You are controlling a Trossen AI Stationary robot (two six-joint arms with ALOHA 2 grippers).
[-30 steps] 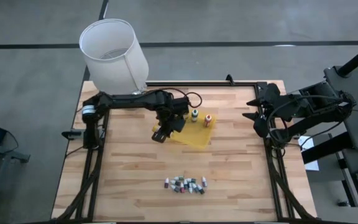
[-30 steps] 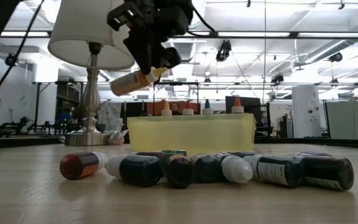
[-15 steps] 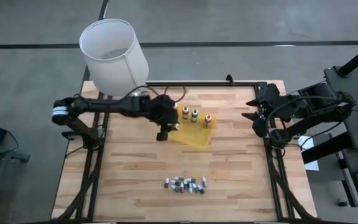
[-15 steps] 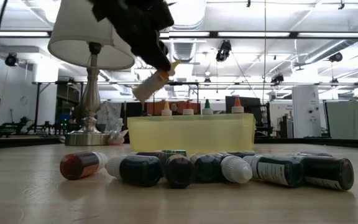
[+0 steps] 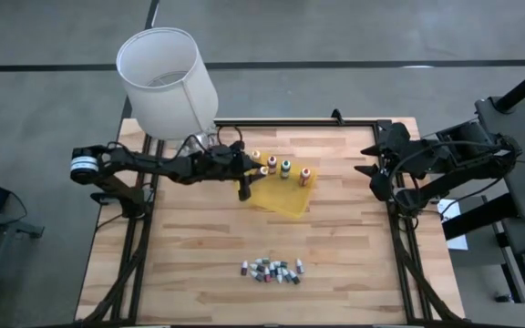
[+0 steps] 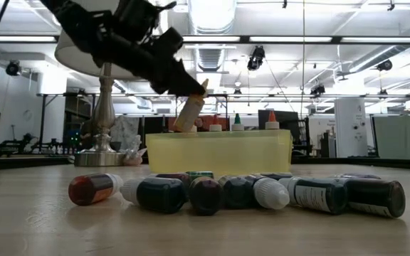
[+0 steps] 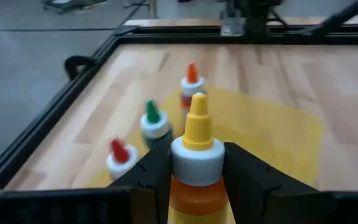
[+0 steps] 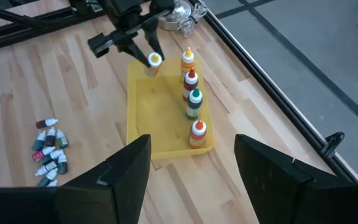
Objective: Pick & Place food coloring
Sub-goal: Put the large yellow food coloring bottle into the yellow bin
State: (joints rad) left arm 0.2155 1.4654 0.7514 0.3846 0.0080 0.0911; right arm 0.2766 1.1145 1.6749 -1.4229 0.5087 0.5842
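Observation:
My left gripper (image 5: 255, 169) reaches in from the table's left over the left part of the yellow tray (image 5: 285, 199), shut on a food coloring bottle (image 7: 196, 149) with an orange body, white collar and yellow tip. Several more food coloring bottles (image 8: 192, 93) stand upright on their bases in a row in the tray, with yellow, red, green and orange tips. A heap of tiny vials (image 5: 270, 270) lies on the wood near the table's near edge. My right gripper (image 8: 191, 174) hangs open, high at the table's right edge (image 5: 376, 173), holding nothing. My left gripper pinches the bottle between its two fingers (image 7: 157, 177), at the white collar (image 7: 194, 163) and the body just under it. The fingers come from the table's left, slanting slightly down. The bottle stands nearly upright, tip leaning toward the far right (image 6: 188, 114). The tray wall hides its base.
A lamp with a white shade (image 5: 167, 77) stands at the table's far left corner, its metal base (image 6: 100, 158) just left of the tray. A black rail (image 5: 335, 121) runs along the far edge. Bare wood lies between the tray and the vials.
My left gripper has stayed at about the same height and tipped from pointing steeply down to nearly level, while the arm drew back toward the table's left. The bottle, which lay almost level high above the tray, has swung nearly upright.

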